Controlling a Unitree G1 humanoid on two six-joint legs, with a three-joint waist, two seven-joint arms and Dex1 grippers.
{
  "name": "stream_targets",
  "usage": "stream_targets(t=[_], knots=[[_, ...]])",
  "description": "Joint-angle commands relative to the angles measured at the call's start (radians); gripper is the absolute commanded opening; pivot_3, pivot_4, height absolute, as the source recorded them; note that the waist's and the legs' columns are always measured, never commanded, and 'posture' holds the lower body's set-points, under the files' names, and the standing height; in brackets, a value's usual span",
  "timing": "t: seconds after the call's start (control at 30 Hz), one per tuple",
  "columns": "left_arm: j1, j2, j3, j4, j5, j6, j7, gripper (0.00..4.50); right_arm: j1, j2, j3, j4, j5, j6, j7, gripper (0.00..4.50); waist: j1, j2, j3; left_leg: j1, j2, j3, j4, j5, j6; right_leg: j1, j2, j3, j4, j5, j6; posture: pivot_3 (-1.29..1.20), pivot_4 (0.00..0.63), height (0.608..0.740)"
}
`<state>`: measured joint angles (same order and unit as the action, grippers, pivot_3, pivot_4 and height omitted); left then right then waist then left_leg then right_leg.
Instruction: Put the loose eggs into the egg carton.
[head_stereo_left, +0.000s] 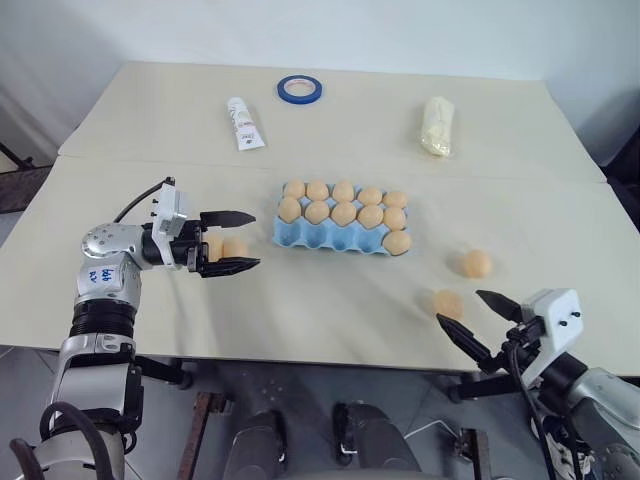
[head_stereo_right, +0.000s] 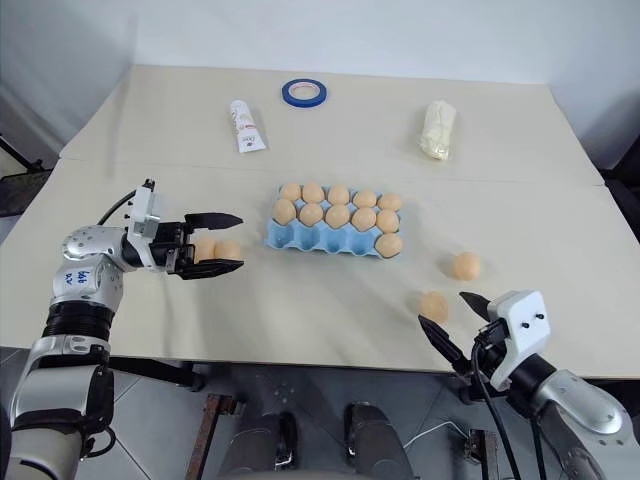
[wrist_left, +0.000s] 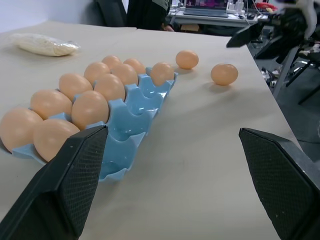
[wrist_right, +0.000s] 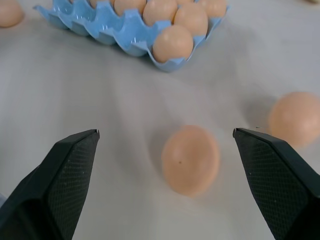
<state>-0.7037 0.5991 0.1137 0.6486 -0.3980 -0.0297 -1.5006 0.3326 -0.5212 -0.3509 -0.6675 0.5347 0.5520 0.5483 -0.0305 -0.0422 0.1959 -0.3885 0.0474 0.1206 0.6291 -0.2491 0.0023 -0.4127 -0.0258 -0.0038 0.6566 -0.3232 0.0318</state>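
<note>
Left gripper (head_stereo_left: 232, 241): fingers spread wide, nothing between them; held level over the table (head_stereo_left: 330, 300), pointing toward the carton.
Loose eggs, left pair (head_stereo_left: 225, 247): two tan eggs on the table just left of the carton, seen partly behind the left gripper's fingers; whether they touch each other is hard to tell from here.
White tube (head_stereo_left: 244, 123): lying flat on the far left part of the table, well apart from the carton.
Blue tape ring (head_stereo_left: 299, 89): flat on the far edge of the table, beside the tube.
Egg carton (head_stereo_left: 322, 238): light blue tray at table centre; back two rows filled with eggs, front row holding one egg in its rightmost cup, the other front cups bare.
Cream bag (head_stereo_left: 437, 125): lumpy, on the far right part of the table.
Loose eggs, right pair: one egg (head_stereo_left: 448, 303) near the front edge, just ahead of the right gripper; another egg (head_stereo_left: 477, 263) beyond it and to the right; the two lie apart from each other and from the carton.
Right gripper (head_stereo_left: 468, 316): fingers wide apart, empty; raised near the front edge, pointing at the nearer egg without touching it.
</note>
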Motion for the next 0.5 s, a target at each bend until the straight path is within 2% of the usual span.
stream_targets(t=[0.03, 0.37, 0.47, 0.5], knots=[[0.012, 0.025, 0.022, -0.049, -0.028, 0.002, -0.037, 4.48, -0.063, 0.016, 0.035, 0.057, -0.041, -0.048, -0.025, 4.50, -0.001, 0.000, 0.000, 0.000, 0.000, 0.000, 0.000, 0.000, 0.000, 0.000, 0.000, 0.000, 0.000, 0.000, 0.000, 0.00, 0.150, 0.740], [0.054, 0.033, 0.049, -0.114, -0.039, 0.006, 0.015, 4.48, -0.161, 0.007, 0.150, 0.196, -0.097, -0.016, -0.013, 4.50, 0.002, 0.000, 0.000, -0.001, 0.000, -0.001, 0.000, 0.000, 0.000, 0.000, 0.000, -0.001, 0.000, 0.000, 0.000, 0.00, 0.150, 0.740], [0.061, 0.031, 0.056, -0.128, -0.040, 0.005, 0.025, 4.50, -0.172, 0.014, 0.143, 0.196, -0.089, -0.021, -0.015, 3.92, 0.002, 0.000, 0.000, -0.001, 0.000, -0.001, 0.000, 0.000, 0.000, -0.001, 0.000, -0.001, 0.000, 0.000, 0.000, 0.00, 0.150, 0.740], [0.064, 0.030, 0.059, -0.133, -0.040, 0.004, 0.030, 4.50, -0.175, 0.013, 0.143, 0.192, -0.087, -0.021, -0.011, 3.54, 0.002, 0.000, 0.000, -0.001, 0.000, -0.001, 0.000, 0.000, 0.000, 0.000, 0.000, -0.001, 0.000, 0.000, 0.000, 0.00, 0.150, 0.740]])
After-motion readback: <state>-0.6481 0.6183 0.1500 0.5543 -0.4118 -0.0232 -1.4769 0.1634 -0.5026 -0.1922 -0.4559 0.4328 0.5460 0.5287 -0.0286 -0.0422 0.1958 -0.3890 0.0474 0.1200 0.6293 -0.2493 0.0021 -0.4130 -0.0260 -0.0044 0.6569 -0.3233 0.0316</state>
